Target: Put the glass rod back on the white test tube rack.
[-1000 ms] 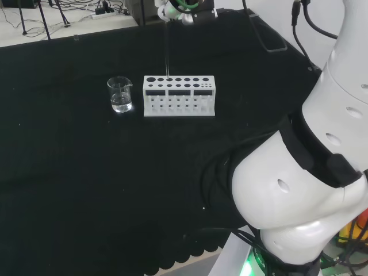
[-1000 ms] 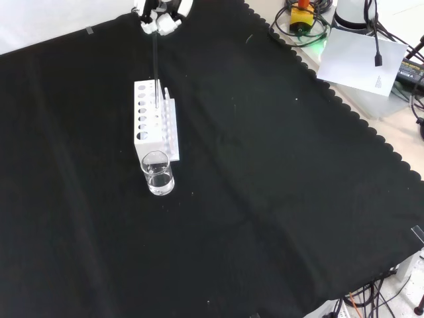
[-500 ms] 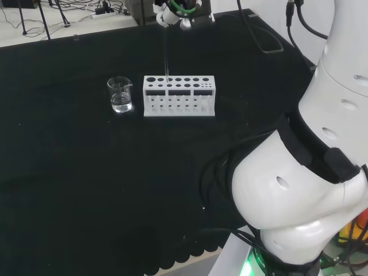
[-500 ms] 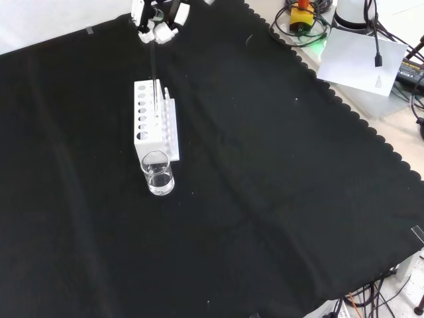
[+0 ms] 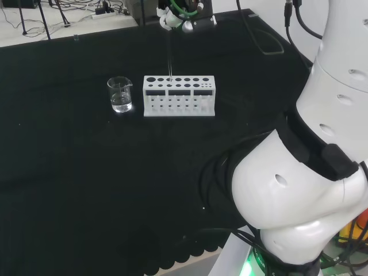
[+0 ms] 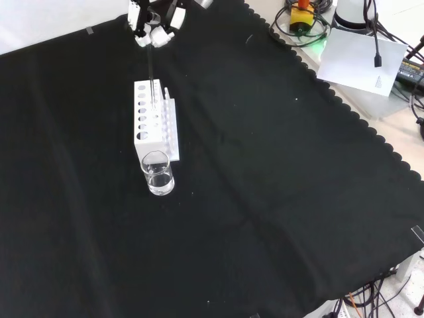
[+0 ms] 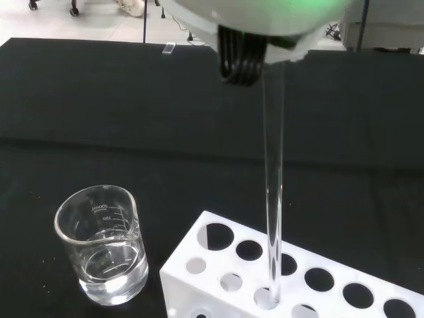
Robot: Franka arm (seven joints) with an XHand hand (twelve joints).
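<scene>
Fig. legend, near to far as the front view has it. Nearest: a beaker [image 6: 158, 173] holding a little clear liquid, standing just beside the rack's end and apart from it (likely where the rod was used, so it sits close at hand). Graduation marks and small print show on its wall in the wrist view, too small to read; no other writing is legible on the task's things.

Next: the white test tube rack [image 6: 156, 119], w/ two rows of round holes along its top. It lies lengthwise away from the camera in the front view, and broadside in the head view [image 5: 179, 96].

Over the rack: the glass rod [image 7: 273, 199], near upright. The wrist view shows its lower end just over one hole of the smaller row, approx. the third from the beaker end, w/ the tip still at the top of the rack. Upright carriage suits a narrow hole: a tilted rod would catch on the rim.

Farthest: the hand [image 6: 154, 25], above the rack's far end, w/ the rod's top running up into it. Fingers appear curled round the rod's upper end, though the exact contact is hard to make out. Judgement: insertion is yet to be made; what remains is lowering the rod into the hole, letting go and lifting clear w/o dragging the rod out.
</scene>
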